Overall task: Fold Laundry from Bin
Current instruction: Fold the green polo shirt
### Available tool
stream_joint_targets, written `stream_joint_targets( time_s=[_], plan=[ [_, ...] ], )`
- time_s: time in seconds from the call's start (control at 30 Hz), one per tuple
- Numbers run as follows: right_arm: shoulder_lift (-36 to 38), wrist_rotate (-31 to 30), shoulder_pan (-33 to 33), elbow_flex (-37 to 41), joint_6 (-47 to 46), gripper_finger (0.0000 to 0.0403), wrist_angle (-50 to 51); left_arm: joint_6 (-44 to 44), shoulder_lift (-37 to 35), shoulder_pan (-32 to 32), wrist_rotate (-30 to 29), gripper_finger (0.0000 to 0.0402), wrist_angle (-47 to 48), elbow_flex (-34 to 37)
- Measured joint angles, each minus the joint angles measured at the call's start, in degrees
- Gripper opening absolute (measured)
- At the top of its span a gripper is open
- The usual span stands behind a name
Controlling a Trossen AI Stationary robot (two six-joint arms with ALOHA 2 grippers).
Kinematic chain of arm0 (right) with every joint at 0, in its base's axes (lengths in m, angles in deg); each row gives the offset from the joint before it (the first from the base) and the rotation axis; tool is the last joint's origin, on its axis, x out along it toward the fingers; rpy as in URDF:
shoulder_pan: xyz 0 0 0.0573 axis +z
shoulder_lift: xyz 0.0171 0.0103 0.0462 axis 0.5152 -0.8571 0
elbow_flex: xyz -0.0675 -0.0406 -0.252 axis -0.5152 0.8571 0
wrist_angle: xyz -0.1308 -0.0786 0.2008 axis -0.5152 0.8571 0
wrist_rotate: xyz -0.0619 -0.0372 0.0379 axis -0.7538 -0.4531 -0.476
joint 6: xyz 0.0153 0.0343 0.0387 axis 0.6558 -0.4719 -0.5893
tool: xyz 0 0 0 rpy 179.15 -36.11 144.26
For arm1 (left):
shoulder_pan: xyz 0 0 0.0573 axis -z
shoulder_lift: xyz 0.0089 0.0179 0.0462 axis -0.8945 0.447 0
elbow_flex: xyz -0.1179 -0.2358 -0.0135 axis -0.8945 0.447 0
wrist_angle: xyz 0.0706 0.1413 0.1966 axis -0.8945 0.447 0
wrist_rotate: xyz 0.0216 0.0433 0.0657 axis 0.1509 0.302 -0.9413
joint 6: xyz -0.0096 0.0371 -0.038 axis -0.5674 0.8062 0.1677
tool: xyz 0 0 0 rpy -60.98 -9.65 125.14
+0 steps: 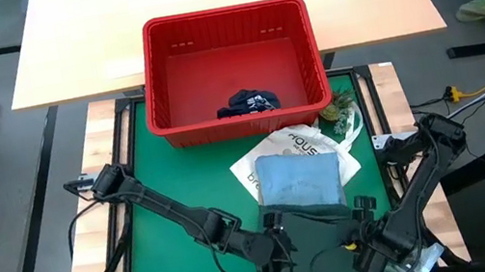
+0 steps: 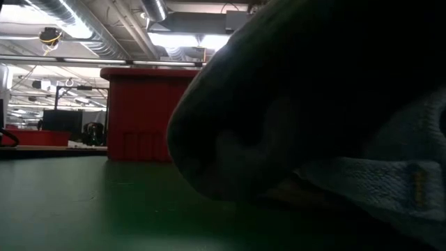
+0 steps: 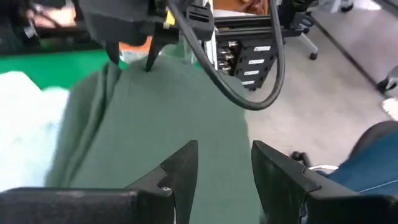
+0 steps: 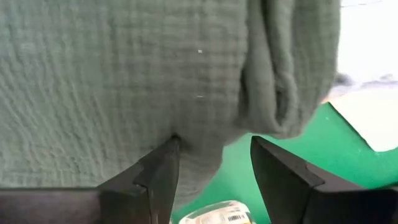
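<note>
Tools work at the near edge of the green surface point(image 1: 160, 169): the left tool point(image 3: 224, 165) has its fingers spread over a dark olive-green crinkled garment point(image 3: 168, 118), and the right tool point(image 4: 214, 165), fingers also spread, touches that cloth with one fingertip. A folded light blue shirt point(image 1: 301, 182) lies just beyond on a white printed tote bag point(image 1: 257, 168). Farther back, a rectangular red plastic slotted bin point(image 1: 232, 69) holds navy shorts point(image 1: 247, 104).
</note>
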Motion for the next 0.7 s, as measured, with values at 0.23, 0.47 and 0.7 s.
stream_joint_targets(
  time_s=[0.23, 0.47, 0.7],
  plan=[
    [-0.03, 0.44, 0.0, 1.08, 3.63, 0.0193, -4.38, -12.99, 0.0, 1.01, 3.15, 0.0144, 5.73, 0.0],
    [-0.03, 0.42, 0.0, 1.08, 3.87, 0.0114, -5.32, -19.55, 0.0, 1.75, 4.52, 0.0143, 16.38, 0.0],
    [-0.03, 1.13, 0.0, 0.41, 3.86, 0.0009, -3.3, -34.33, 0.0, 3.51, 1.64, 0.0143, 26.62, 0.02]
  ],
)
